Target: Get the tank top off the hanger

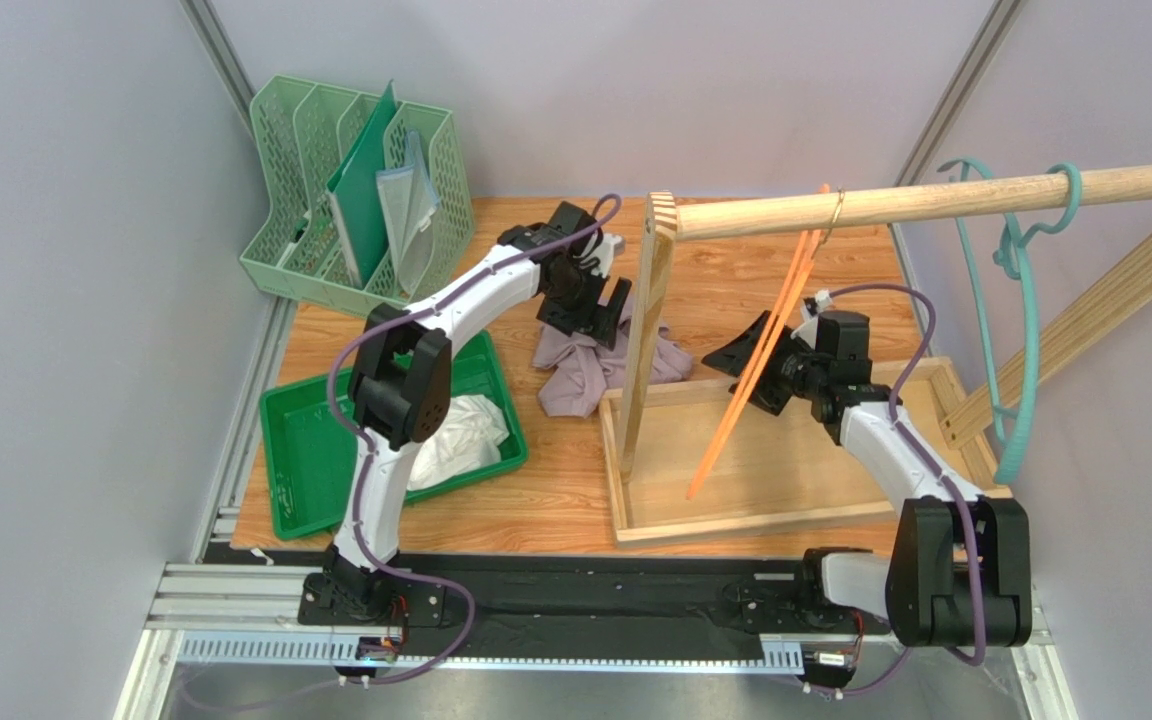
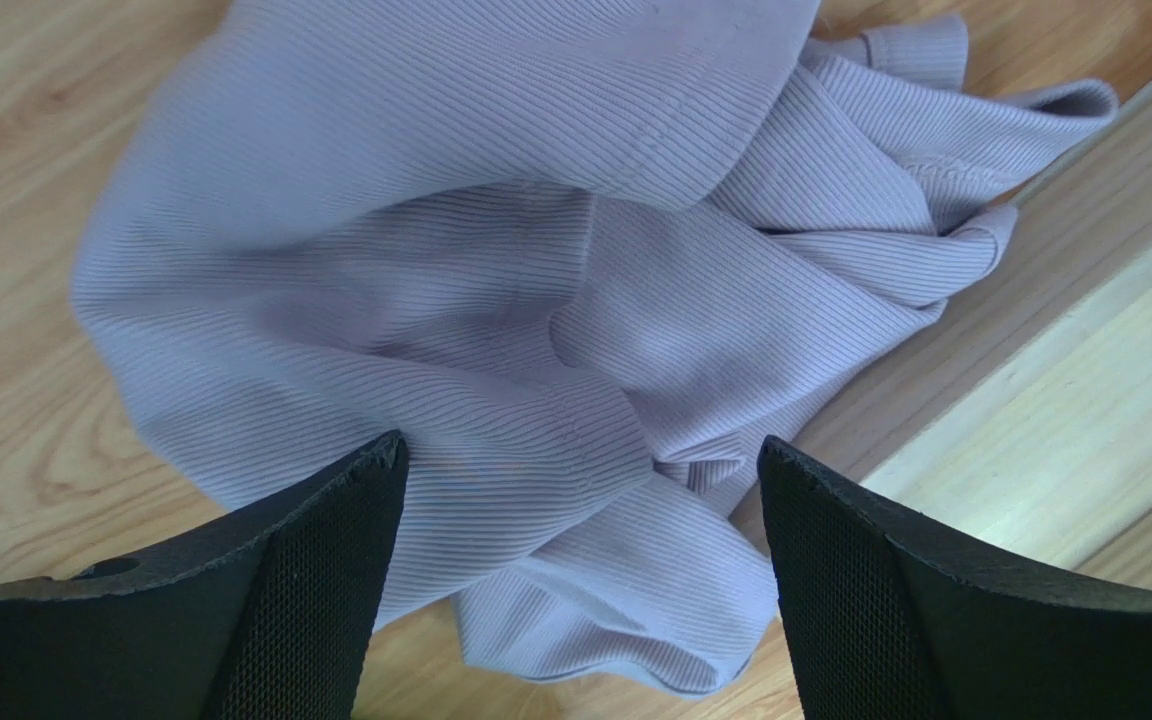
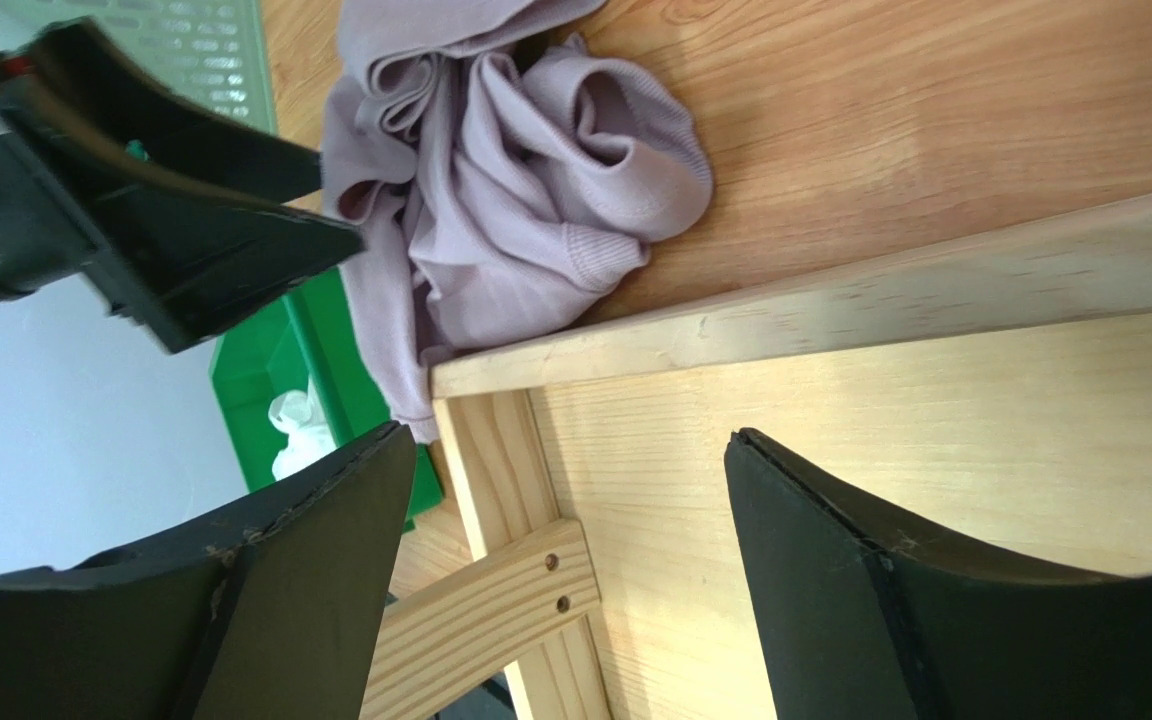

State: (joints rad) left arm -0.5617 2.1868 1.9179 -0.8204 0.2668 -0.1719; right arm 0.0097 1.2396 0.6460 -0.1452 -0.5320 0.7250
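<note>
The tank top (image 2: pixel 507 270) lies crumpled straight below the left gripper (image 2: pixel 582 450), whose jaws are wide and empty just above the cloth. The heap has no clear long axis. One edge presses against the rack base (image 2: pixel 1018 375), and bare table (image 2: pixel 26 435) lies on the opposite side. The right gripper (image 1: pixel 743 360), also wide and empty, sits beside the bare orange hanger (image 1: pixel 800 285), farther from the cloth.
</note>
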